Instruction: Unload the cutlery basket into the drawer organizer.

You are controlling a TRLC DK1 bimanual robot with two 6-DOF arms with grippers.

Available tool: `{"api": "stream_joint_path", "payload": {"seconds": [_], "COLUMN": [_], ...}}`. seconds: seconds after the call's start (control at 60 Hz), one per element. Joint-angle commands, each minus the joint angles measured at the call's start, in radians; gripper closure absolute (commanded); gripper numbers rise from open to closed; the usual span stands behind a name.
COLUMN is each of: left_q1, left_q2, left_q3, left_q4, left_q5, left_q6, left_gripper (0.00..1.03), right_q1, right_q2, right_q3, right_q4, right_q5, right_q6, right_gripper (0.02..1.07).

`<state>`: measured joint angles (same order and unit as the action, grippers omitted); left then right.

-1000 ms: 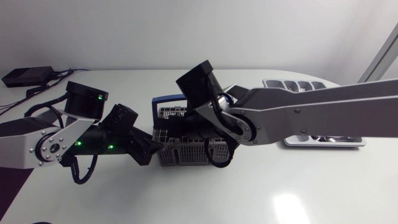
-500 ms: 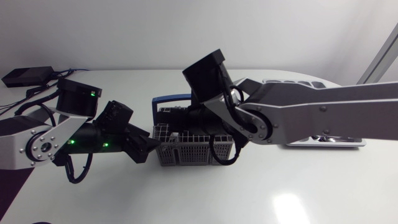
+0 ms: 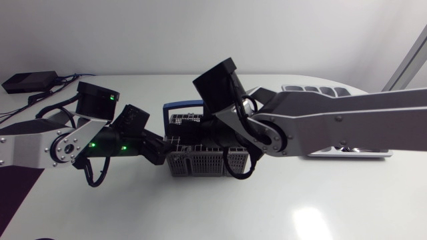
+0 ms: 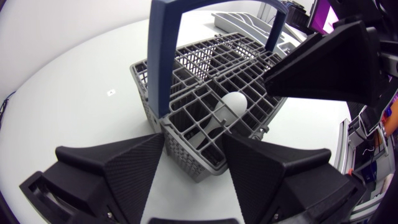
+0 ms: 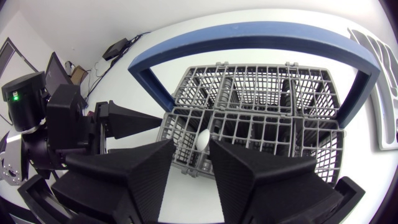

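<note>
The grey wire cutlery basket (image 3: 203, 160) with a blue handle (image 3: 183, 105) stands mid-table. One white spoon (image 4: 233, 102) is upright in a compartment near its end. My left gripper (image 3: 159, 148) is at the basket's left end, and the left wrist view shows its fingers (image 4: 130, 165) pressed on both sides of the basket's corner (image 4: 186, 158). My right gripper (image 5: 191, 143) hovers open above the basket, the spoon (image 5: 203, 138) showing in the gap below its tips, untouched. The grey drawer organizer (image 3: 313, 89) lies at the back right, mostly hidden by my right arm.
A black box with cables (image 3: 30, 81) sits at the table's back left corner. The table's near side in front of the basket is bare white surface (image 3: 220, 207). My right arm's broad link (image 3: 333, 123) spans the space between basket and organizer.
My left arm's wrist swung up and closer to the basket while its gripper stayed at the basket's end. The right wrist shifted slightly above the basket, and its fingers spread a little.
</note>
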<state>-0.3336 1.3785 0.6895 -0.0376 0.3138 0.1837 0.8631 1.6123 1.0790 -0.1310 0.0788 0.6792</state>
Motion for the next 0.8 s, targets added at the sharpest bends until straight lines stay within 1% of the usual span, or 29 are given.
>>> {"api": "stream_joint_path", "payload": {"seconds": [0.0,0.25,0.35,0.433,0.783], "left_q1": [0.015,0.016,0.016,0.016,0.016], "left_q2": [0.019,-0.044,-0.045,-0.045,-0.058], "left_q3": [0.008,-0.011,-0.015,-0.015,-0.021], "left_q4": [-0.005,-0.013,-0.013,-0.015,-0.016], "left_q5": [-0.015,-0.013,-0.013,-0.013,-0.013], "left_q6": [-0.001,-0.004,-0.004,-0.004,-0.001], "left_gripper": [0.38,0.38,0.38,0.38,0.38], "right_q1": [0.008,0.005,0.002,0.002,0.001], "right_q2": [0.031,0.072,0.078,0.101,0.123], "right_q3": [0.021,0.044,0.053,0.075,0.081], "right_q4": [-0.012,-0.016,-0.018,-0.044,-0.045], "right_q5": [-0.001,-0.010,-0.002,0.001,0.019], "right_q6": [-0.010,0.003,0.033,0.059,0.111], "right_gripper": [0.62,0.62,0.62,0.62,0.62]}}
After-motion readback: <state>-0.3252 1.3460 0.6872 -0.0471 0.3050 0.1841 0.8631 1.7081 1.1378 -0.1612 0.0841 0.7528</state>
